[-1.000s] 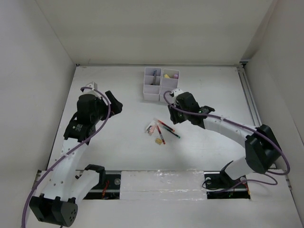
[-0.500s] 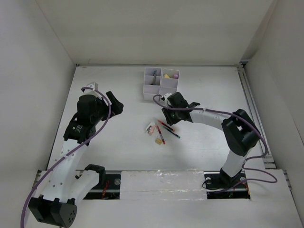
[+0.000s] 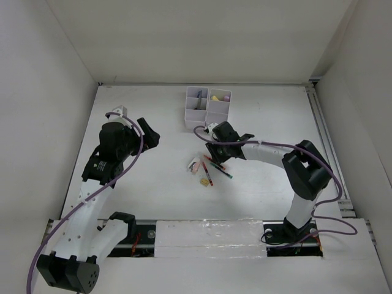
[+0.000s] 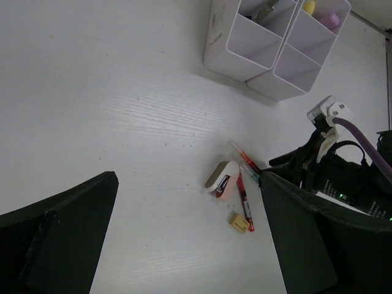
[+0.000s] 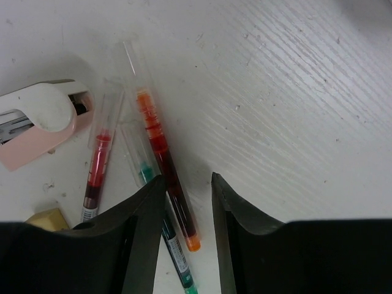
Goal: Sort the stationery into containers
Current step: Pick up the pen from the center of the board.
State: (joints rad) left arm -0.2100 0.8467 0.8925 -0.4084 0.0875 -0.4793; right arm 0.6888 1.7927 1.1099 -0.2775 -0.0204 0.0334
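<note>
The white organizer tray (image 3: 207,116) stands at the back centre and holds a yellow and a purple highlighter (image 3: 219,97) and a dark item (image 3: 197,104). Three pens lie in a loose pile (image 3: 211,168) in front of it. In the right wrist view they are an orange-red pen (image 5: 164,162), a green pen (image 5: 174,251) and a red pen (image 5: 98,171). My right gripper (image 5: 187,184) is open, low over the table, its fingers on either side of the orange-red pen's lower end. My left gripper (image 4: 188,177) is open and empty, high over the table left of the pile.
A pink-and-white small device (image 5: 37,119) and a yellow eraser (image 5: 46,217) lie beside the pens; both also show in the left wrist view, the device (image 4: 222,177) and the eraser (image 4: 240,222). White walls enclose the table on three sides.
My right gripper has moved left and down from beside the tray to the pen pile, and its elbow has folded. The left arm has not moved.
</note>
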